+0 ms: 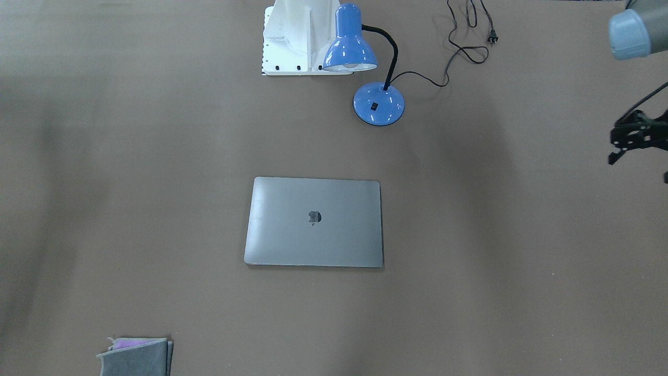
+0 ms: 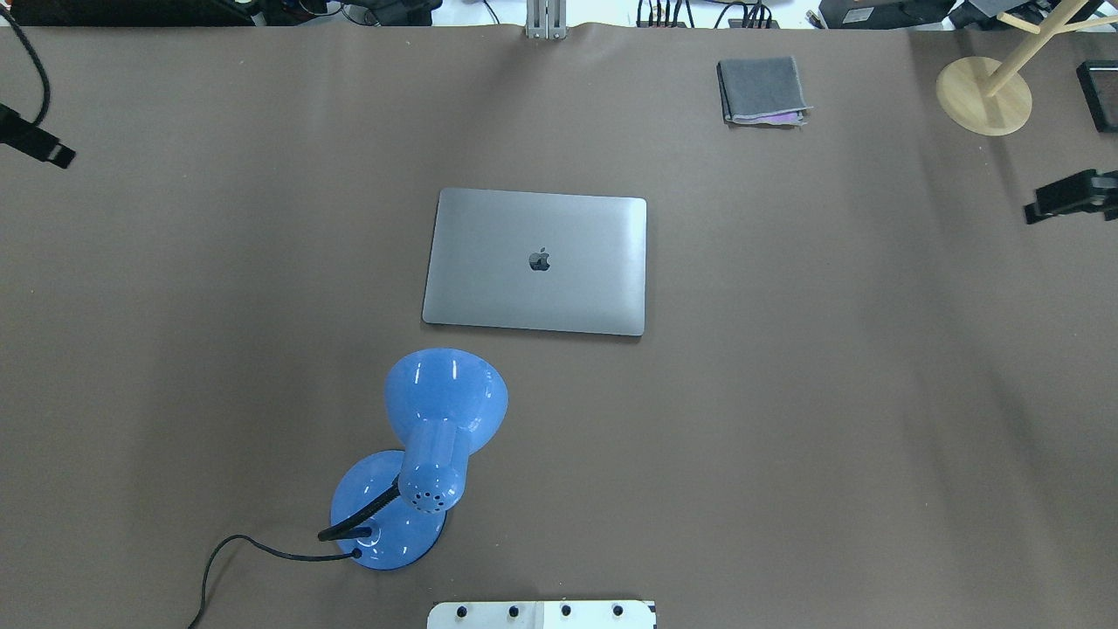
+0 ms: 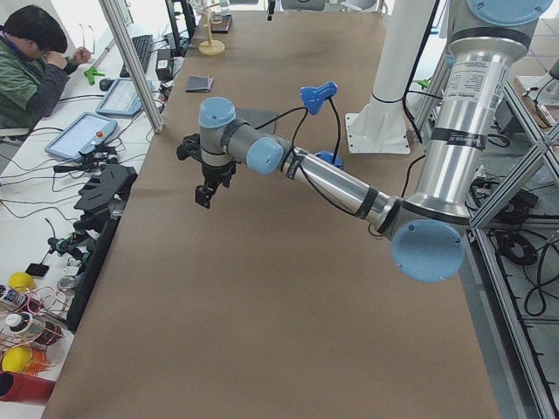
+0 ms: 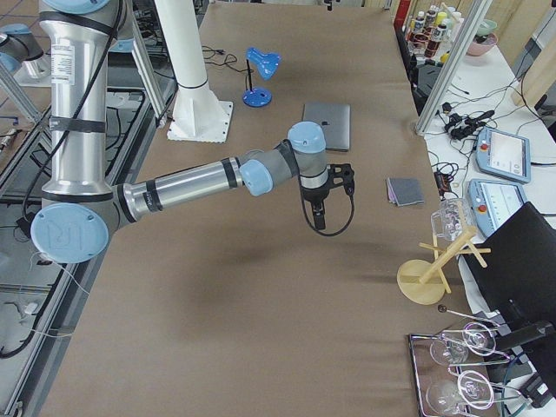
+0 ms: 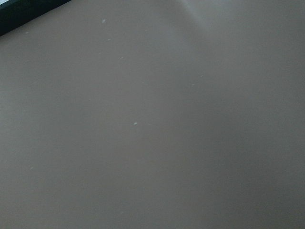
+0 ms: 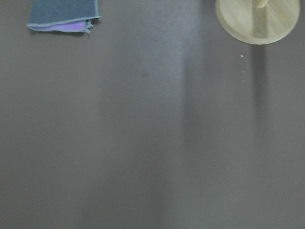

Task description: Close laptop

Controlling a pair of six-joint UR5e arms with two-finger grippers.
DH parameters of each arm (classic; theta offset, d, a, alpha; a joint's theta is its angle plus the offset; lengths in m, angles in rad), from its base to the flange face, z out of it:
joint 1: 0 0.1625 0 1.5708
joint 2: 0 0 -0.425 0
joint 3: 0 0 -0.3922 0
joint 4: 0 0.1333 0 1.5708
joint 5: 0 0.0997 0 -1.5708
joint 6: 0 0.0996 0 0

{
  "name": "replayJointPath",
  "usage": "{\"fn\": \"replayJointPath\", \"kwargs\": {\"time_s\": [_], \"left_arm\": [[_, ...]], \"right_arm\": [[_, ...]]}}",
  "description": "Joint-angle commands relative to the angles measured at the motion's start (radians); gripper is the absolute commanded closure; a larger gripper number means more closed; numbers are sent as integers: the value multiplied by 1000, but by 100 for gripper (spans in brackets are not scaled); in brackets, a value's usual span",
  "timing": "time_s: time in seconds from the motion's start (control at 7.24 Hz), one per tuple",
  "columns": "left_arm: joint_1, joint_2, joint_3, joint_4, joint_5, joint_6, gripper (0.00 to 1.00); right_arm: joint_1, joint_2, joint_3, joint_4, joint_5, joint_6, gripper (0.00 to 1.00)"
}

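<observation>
The laptop [image 2: 537,262] lies flat in the middle of the brown table with its lid down and the apple logo facing up; it also shows in the front view [image 1: 314,222]. My left gripper [image 2: 39,144] hangs over the table far to the laptop's left, cut off by the view's edge [image 1: 634,138]. My right gripper [image 2: 1066,199] hangs far to the laptop's right. Both hold nothing, and their jaws are open. Both wrist views show mostly bare table; the right one also shows the folded grey cloth and the wooden stand's round base.
A blue desk lamp [image 2: 419,463] with a black cord stands between the robot base and the laptop. A folded grey cloth [image 2: 762,91] lies at the far side. A wooden stand's round base [image 2: 983,96] sits at the far right corner.
</observation>
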Motion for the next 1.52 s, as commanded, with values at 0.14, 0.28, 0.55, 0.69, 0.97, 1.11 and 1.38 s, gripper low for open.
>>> {"fn": "replayJointPath", "kwargs": {"time_s": [0.14,0.28,0.55,0.69,0.97,1.11,1.38], "left_arm": [[-165,94,50,235,-55,274,0],[-175,150,76,211,-52,277,0],[-213,211,70,151,-60,275,0],[-208,204,84,160,-49,272,0],[-218,245,35,156,-49,275,0],[-215,274,2,153,-51,280,0],[-214,284,7,150,-52,281,0]], "right_arm": [[257,-53,7,-356,13,-489,0],[281,-105,1,-354,13,-495,0],[281,-122,-29,-340,18,-491,0],[281,-131,-33,-326,32,-489,0],[281,-143,-30,-325,59,-491,0],[281,-143,-26,-325,59,-494,0],[281,-165,-21,-320,64,-499,0]]}}
